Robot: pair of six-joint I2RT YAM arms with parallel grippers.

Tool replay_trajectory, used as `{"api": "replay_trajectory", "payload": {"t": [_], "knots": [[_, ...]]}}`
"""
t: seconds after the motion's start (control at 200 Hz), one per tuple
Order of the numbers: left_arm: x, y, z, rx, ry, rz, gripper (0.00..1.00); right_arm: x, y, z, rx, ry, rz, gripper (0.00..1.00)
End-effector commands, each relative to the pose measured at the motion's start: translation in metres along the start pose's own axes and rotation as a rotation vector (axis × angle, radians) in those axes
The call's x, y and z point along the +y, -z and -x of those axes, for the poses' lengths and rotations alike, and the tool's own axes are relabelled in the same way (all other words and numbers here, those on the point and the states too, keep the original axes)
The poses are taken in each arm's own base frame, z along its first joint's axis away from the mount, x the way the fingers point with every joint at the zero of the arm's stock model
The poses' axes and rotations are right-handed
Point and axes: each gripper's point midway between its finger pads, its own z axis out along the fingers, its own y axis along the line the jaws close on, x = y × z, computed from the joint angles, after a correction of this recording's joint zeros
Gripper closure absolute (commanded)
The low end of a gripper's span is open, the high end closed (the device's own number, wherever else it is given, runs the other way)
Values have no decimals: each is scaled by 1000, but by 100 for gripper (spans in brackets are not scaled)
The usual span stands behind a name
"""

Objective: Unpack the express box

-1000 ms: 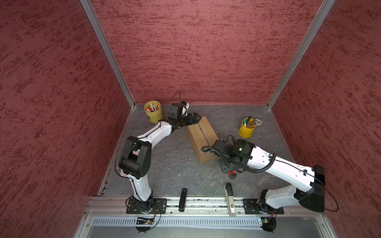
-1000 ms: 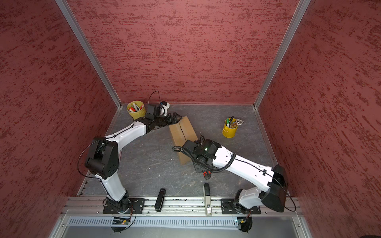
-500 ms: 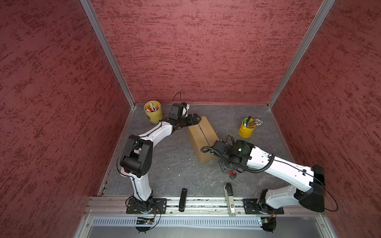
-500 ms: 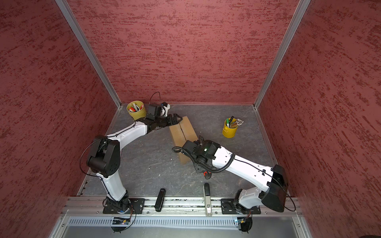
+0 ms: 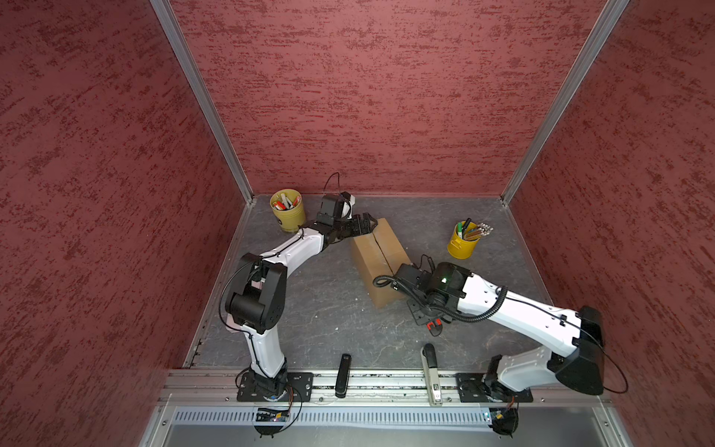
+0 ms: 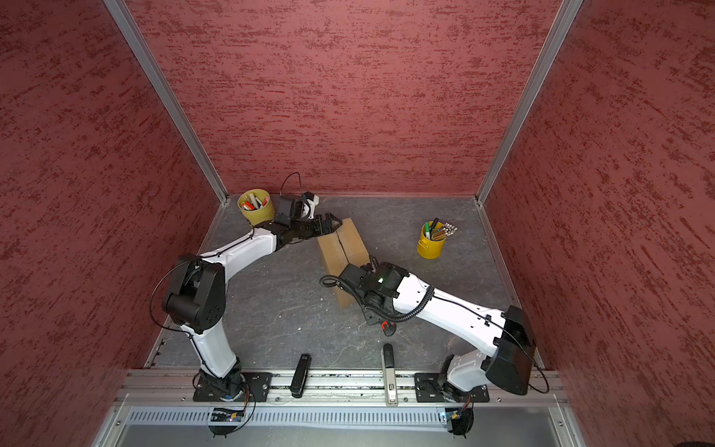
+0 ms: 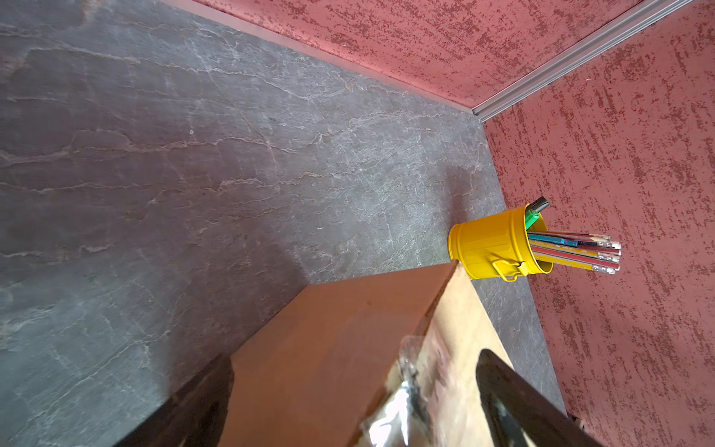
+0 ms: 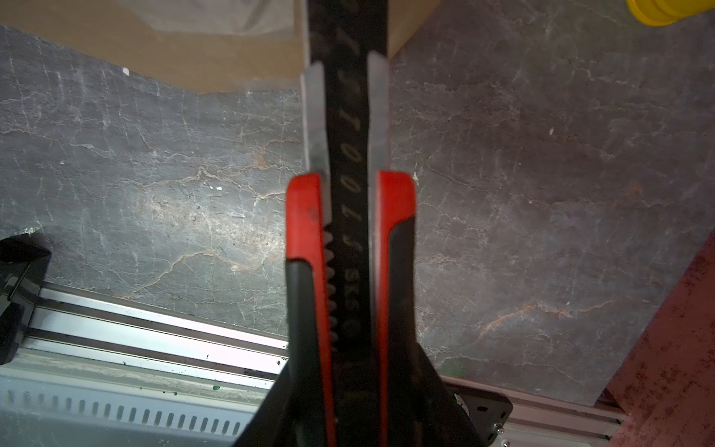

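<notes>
Red, rough walls close in a grey, veined desk [image 5: 317, 309]. Around its middle, nearer the back edge, stands the brown cardboard box [image 5: 381, 253]. Its flaps are down, it sits at a slant, and its taped seam runs lengthwise along the top.

The left hand [image 5: 365, 225] is at the box's far end with its jaws spread wide. In the left wrist view one finger [image 7: 518, 402] lies over the taped top and the other alongside the end face. I cannot tell whether either touches the cardboard.

The right hand [image 5: 425, 315] is at the box's near end, closed on a red and black box cutter [image 8: 350, 201]. The cutter's front part reaches across the box's near corner, and its tip is out of view.

A yellow marker cup [image 5: 288, 211] stands in the back left corner. A yellow pencil cup [image 5: 463, 243] stands near the right edge, well apart from the box.
</notes>
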Motion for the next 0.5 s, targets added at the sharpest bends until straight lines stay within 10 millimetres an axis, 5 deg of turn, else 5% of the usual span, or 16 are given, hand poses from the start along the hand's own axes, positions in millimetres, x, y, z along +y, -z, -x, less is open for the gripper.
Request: {"api": "replay_trajectory", "payload": {"t": [0.0,0.271,0.496], "knots": [[-16,-4,-8,36,7,-52,3,12,11,30,-119,12,34,100],[-23,5,3,16,-13,-54,2,9,9,27,-108,-1,29,100],[-7,22,27,-25,-18,-10,0,7,8,23,-100,-21,34,100]]}}
